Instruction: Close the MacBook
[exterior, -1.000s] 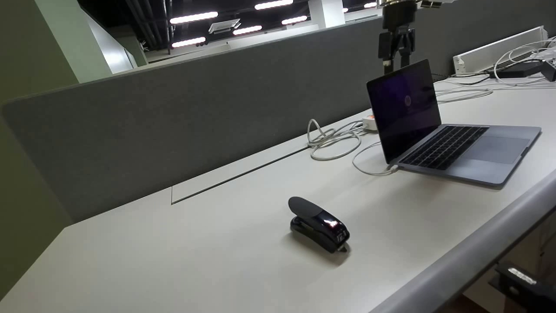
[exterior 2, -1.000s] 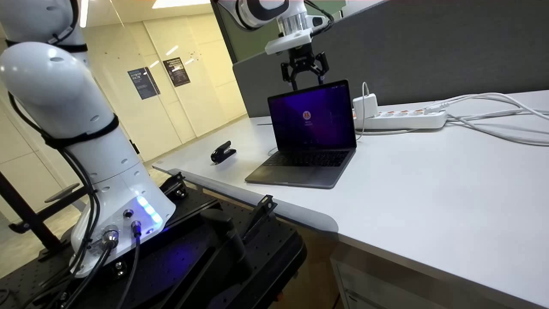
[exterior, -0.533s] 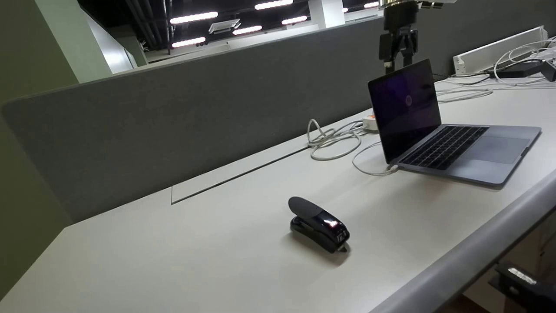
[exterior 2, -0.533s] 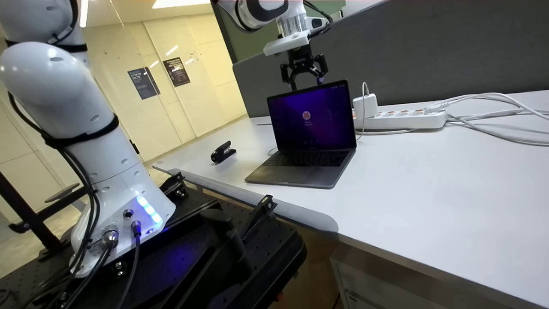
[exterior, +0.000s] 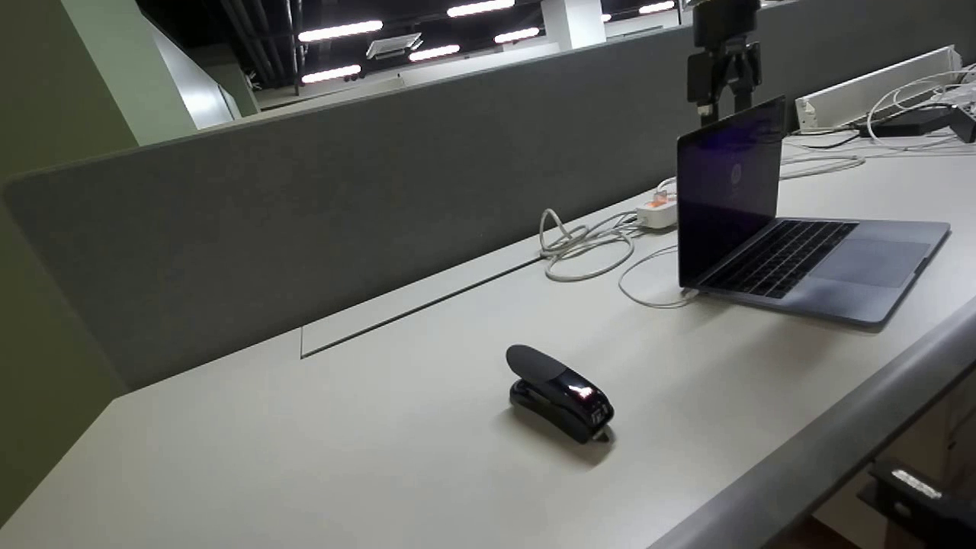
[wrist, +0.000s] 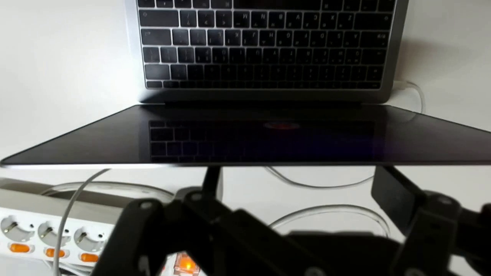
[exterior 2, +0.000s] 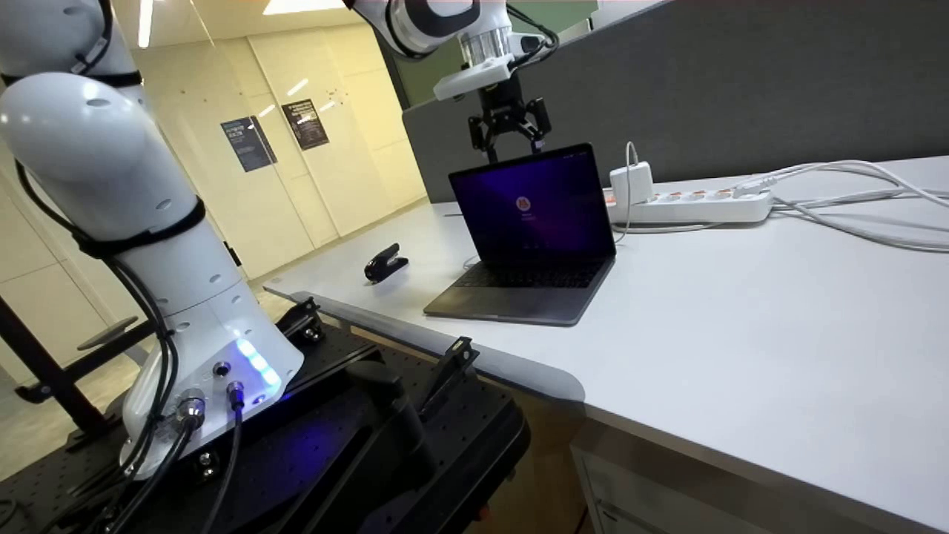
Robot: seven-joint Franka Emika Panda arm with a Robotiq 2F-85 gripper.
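The MacBook (exterior: pixel 846 274) stands open on the desk, its dark keyboard (wrist: pixel 264 46) facing up. Its lid (exterior: pixel 728 191) stands about upright, and the lit purple screen (exterior 2: pixel 530 215) shows in an exterior view. My gripper (exterior 2: pixel 514 148) is behind the lid at its top edge, on the side away from the keyboard. In the wrist view the gripper (wrist: pixel 299 170) is open, its jaws wide apart with nothing between them. The fingertips are hidden behind the lid; they seem to lean on its back, but the contact itself is not visible.
A black stapler (exterior: pixel 560 393) lies on the desk beside the MacBook. A white power strip (exterior 2: pixel 693 208) with a charger (exterior 2: pixel 632 183) stands behind it. Loose white cables (exterior: pixel 587 248) lie behind, and one plugs into the MacBook's side. A grey partition (exterior: pixel 381 221) runs along the desk's back.
The lid has swung forward from leaning back to about upright. My gripper has moved with it, toward the keyboard side, staying behind the lid. The MacBook's base has not moved.
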